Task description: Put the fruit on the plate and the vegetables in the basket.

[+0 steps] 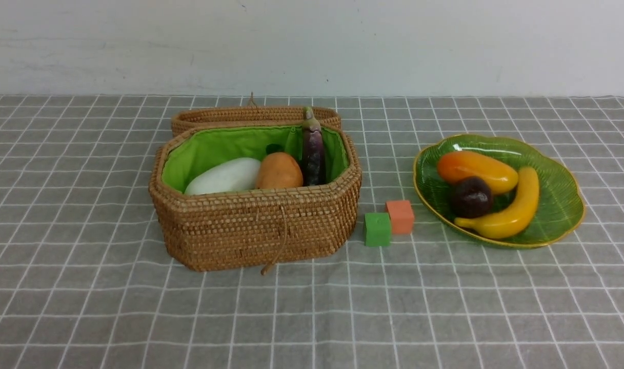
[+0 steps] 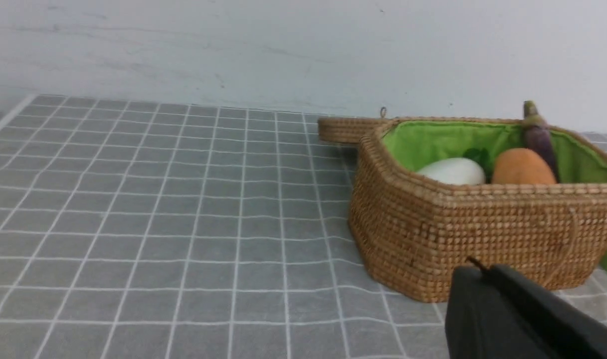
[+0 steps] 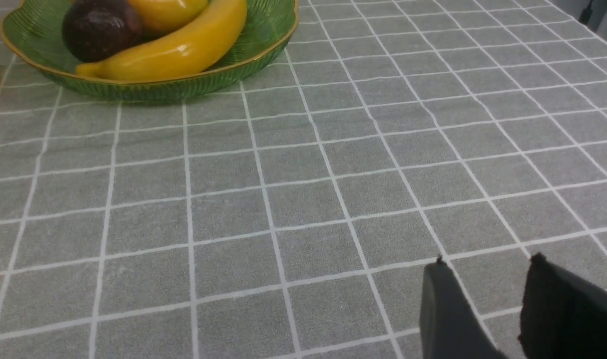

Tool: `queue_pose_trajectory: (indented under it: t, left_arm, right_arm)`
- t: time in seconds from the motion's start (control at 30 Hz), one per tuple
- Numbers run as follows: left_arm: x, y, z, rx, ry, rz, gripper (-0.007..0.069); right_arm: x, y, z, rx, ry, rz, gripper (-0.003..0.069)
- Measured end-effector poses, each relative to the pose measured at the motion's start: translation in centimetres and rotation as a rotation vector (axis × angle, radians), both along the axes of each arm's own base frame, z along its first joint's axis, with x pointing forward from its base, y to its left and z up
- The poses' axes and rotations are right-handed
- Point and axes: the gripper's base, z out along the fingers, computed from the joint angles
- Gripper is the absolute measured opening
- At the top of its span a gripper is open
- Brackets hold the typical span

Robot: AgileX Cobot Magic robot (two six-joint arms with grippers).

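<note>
I see the glossy toy fruit (image 1: 488,197) on the ribbed green plate (image 1: 558,192), vegetables (image 1: 270,171) in the wicker basket (image 1: 255,225). My right end effector (image 3: 488,294) is parted, empty; the left end effector (image 2: 483,271) is shut, empty.

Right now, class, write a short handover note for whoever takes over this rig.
Left gripper: fingers together, shut, empty, near the basket.
Right gripper: fingers apart, open, empty, above bare cloth.
Plate: mango, dark purple fruit, banana.
Basket: white vegetable, potato, eggplant upright, a green bit behind.
Sorting looks done; lid open. Two cubes remain on the cloth.
</note>
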Motion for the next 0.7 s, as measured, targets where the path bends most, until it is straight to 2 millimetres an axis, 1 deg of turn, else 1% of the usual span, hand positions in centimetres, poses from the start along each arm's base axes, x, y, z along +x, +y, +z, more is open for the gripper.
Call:
queue_pose_trajectory:
  t: [0.07, 0.1, 0.17, 0.23, 0.27, 0.3, 0.7]
  left_arm:
    - [0.1, 0.1, -2.5, 0.006, 0.025, 0.016, -0.0009]
    - [0.2, 0.1, -3.0, 0.008, 0.039, 0.019, -0.0009]
    - [0.7, 0.1, -6.3, 0.017, 0.136, 0.042, -0.0008]
    - [0.8, 0.2, -8.3, 0.021, 0.209, 0.063, -0.0006]
    - [0.8, 0.3, -8.5, 0.022, 0.218, 0.063, -0.0006]
    - [0.8, 0.3, -9.2, 0.023, 0.253, 0.076, -0.0007]
    - [0.8, 0.3, -9.3, 0.022, 0.250, 0.080, -0.0002]
  right_arm:
    - [0.0, 0.0, 0.0, 0.000, 0.000, 0.000, 0.0239]
    - [0.0, 0.0, 0.0, 0.000, 0.000, 0.000, 0.0239]
    - [0.0, 0.0, 0.0, 0.000, -0.001, 0.000, 0.0239]
    - [0.0, 0.0, 0.0, 0.000, -0.001, 0.000, 0.0240]
    - [0.0, 0.0, 0.0, 0.000, -0.001, 0.000, 0.0240]
    - [0.0, 0.0, 0.0, 0.000, -0.001, 0.001, 0.0240]
    - [0.0, 0.0, 0.0, 0.000, -0.001, 0.000, 0.0240]
